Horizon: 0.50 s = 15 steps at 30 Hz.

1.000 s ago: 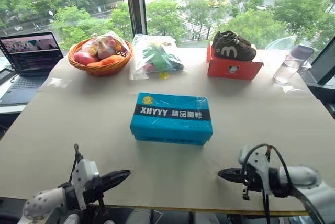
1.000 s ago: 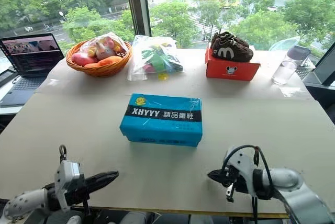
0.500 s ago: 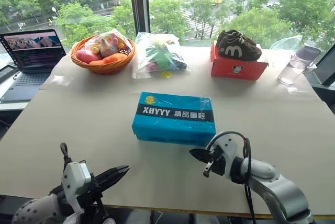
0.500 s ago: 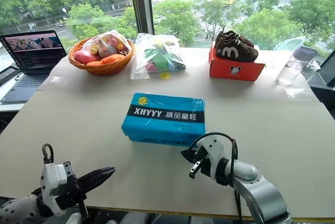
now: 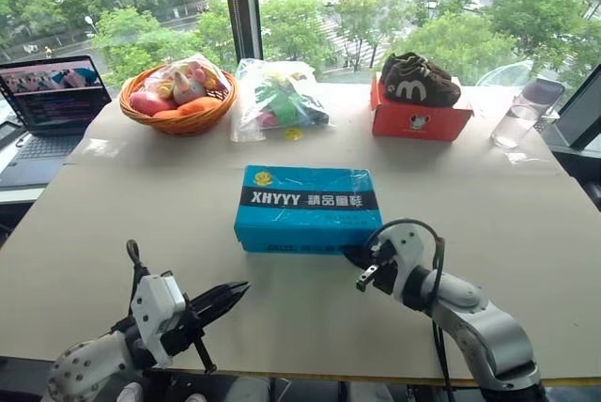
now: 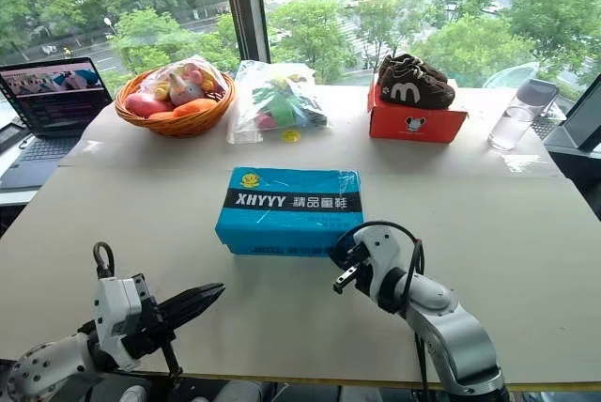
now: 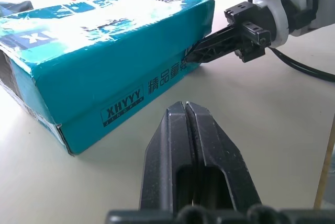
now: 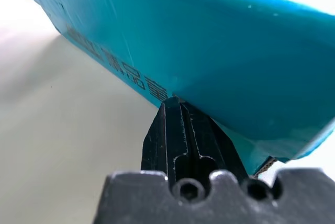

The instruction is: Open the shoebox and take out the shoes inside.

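— From the head cameras, what do you see?

— A bright blue rectangular cardboard shoebox (image 5: 307,208) with a black band and white lettering lies lid-on in the middle of the pale table (image 5: 526,233). The right gripper (image 5: 354,256) has its black fingers pressed together, tips at the box's near right lower edge. The left gripper (image 5: 230,293) hangs at the near left, fingers also pressed together, well apart from the box.

— And at the far side?

— A woven basket of toys (image 5: 177,97), a clear plastic bag of toys (image 5: 276,100), a red-orange box (image 5: 419,118) with dark brown shoes (image 5: 418,80) on top, a clear cup (image 5: 516,119) to the right, a laptop (image 5: 53,97) to the left.

— The left wrist camera?

— Its own fingers (image 7: 172,156) are closed, empty, pointing at the box's near face. Beyond, the right gripper's tips touch that face low down.

— The right wrist camera?

— Closed fingertips (image 8: 178,124) sit right against the blue wall, at its lower edge.
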### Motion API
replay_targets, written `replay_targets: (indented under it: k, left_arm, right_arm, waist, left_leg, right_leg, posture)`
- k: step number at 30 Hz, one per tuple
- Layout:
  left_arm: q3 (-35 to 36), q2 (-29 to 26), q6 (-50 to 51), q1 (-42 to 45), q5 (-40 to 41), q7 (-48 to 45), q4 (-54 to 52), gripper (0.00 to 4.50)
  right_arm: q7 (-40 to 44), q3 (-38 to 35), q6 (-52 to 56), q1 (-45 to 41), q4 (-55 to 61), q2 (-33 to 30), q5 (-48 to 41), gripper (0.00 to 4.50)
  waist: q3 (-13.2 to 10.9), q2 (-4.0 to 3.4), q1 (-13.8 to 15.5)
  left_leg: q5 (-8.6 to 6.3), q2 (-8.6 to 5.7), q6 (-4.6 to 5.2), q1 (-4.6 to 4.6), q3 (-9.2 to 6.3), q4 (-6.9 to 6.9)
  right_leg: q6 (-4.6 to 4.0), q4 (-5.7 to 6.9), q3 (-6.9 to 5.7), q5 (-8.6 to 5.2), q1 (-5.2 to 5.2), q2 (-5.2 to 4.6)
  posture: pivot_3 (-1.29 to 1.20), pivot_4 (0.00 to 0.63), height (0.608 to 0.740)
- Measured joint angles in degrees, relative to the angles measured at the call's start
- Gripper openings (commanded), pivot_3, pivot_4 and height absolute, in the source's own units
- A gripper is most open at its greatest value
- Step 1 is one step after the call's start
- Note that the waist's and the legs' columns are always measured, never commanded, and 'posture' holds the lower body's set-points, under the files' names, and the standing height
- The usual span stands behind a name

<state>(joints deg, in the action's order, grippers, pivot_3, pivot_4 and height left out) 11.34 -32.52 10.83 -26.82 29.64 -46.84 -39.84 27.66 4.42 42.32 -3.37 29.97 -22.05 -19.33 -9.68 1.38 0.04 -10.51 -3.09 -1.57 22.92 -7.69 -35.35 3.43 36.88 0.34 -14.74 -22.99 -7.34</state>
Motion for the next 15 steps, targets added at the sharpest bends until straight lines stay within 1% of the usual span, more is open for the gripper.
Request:
replay_targets:
  k: [7, 12, 15]
  left_arm:
    - [-1.0, 0.0, 0.4, 0.7, -0.1, 0.3, 0.0, 0.06]
    - [-1.5, 0.0, -0.3, 0.5, -0.4, 0.0, 0.2, 0.06]
    - [-2.0, 0.2, -0.4, 0.4, -0.5, 0.2, 0.2, 0.06]
  right_arm:
    - [-1.7, -1.5, 0.0, -0.6, 0.7, 3.8, -2.6, 0.0]
    - [-2.7, -5.8, 0.0, -3.6, 3.4, 6.8, -8.2, 0.0]
    - [-3.2, -6.4, 0.0, -5.2, 3.7, 7.0, -9.2, 0.0]
  waist:
    - [0.0, 0.0, -0.4]
    - [0.0, -0.01, -0.8]
    - [0.0, -0.01, -0.8]
  left_leg:
    - [0.0, 0.02, 0.0, -0.02, 0.06, 0.0]
    - [0.0, 0.05, 0.0, -0.02, 0.08, 0.0]
    - [0.0, 0.04, 0.0, -0.02, 0.08, 0.0]
  right_leg:
    - [0.0, 0.05, 0.11, 0.01, -0.04, 0.03]
    - [-0.01, 0.08, 0.15, 0.02, -0.08, 0.07]
    - [0.0, 0.07, 0.15, 0.02, -0.07, 0.07]
  posture:
    - [0.0, 0.15, 0.74]
    - [0.0, 0.15, 0.74]
    - [0.0, 0.15, 0.74]
